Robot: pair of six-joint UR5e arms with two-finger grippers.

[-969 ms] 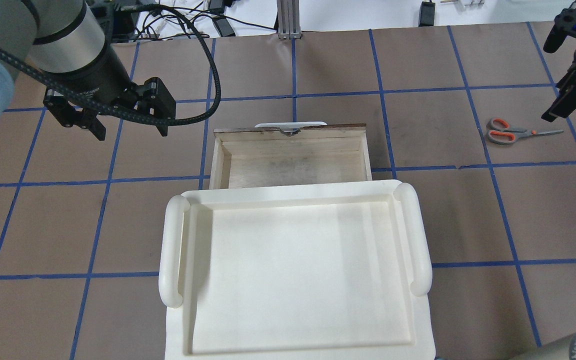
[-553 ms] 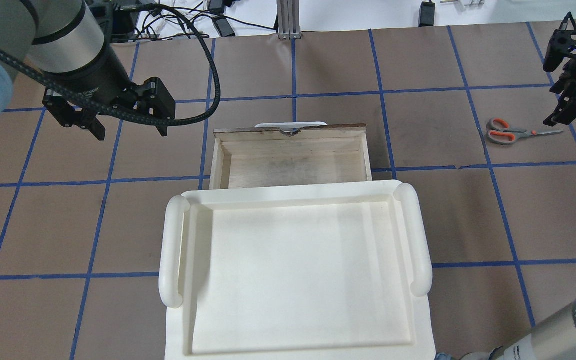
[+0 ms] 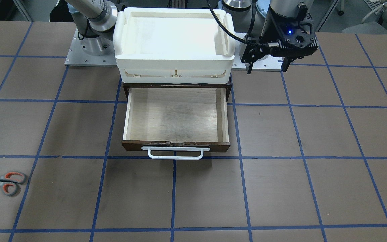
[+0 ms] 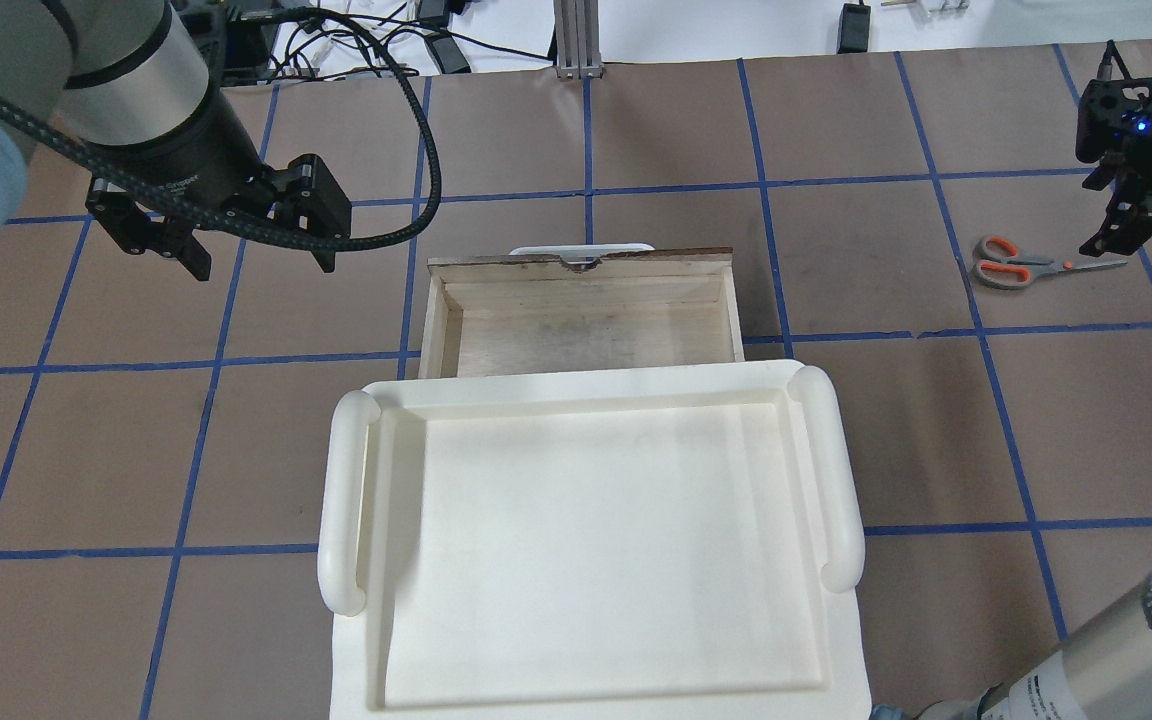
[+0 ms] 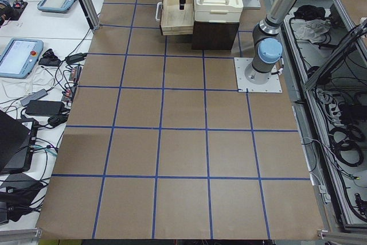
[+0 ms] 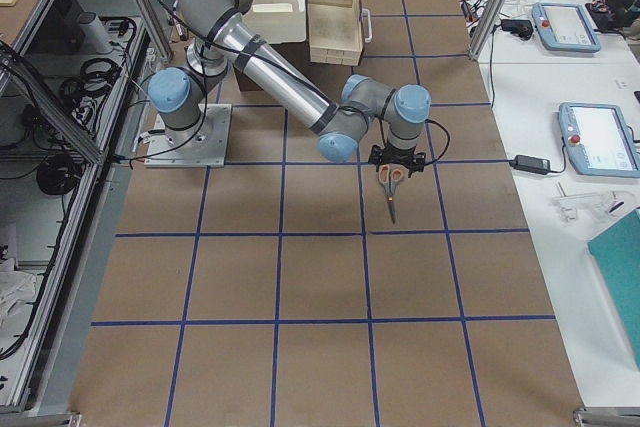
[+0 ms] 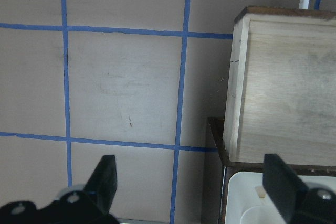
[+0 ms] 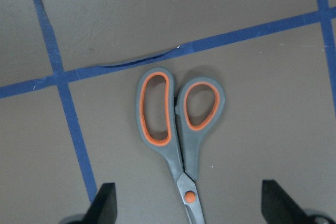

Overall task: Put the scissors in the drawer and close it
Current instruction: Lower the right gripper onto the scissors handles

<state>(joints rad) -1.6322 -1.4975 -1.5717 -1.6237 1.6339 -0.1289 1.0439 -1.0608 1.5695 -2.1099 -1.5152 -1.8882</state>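
Observation:
The scissors [image 4: 1021, 265], grey with orange loops, lie flat on the brown table at the far right, blades pointing right. They also show in the front view [image 3: 5, 181] and the right side view [image 6: 391, 182]. My right gripper [image 4: 1119, 228] hangs over them, open. In the right wrist view the scissors [image 8: 178, 124] lie centred between its two fingers [image 8: 104, 203], untouched. The drawer [image 4: 586, 325] stands pulled out and empty, its white handle [image 3: 175, 153] facing away from me. My left gripper [image 4: 261, 260] is open and empty, left of the drawer [image 7: 283, 98].
A cream-white plastic bin [image 4: 586, 385] sits on top of the dark cabinet above the drawer [image 3: 175, 114]. Blue tape lines grid the brown table. Cables and devices lie beyond the far table edge [image 4: 356, 40].
My right gripper has shifted and turned above the scissors, and its forearm has come further into the bottom right corner. The left arm, the drawer and the scissors have not moved.

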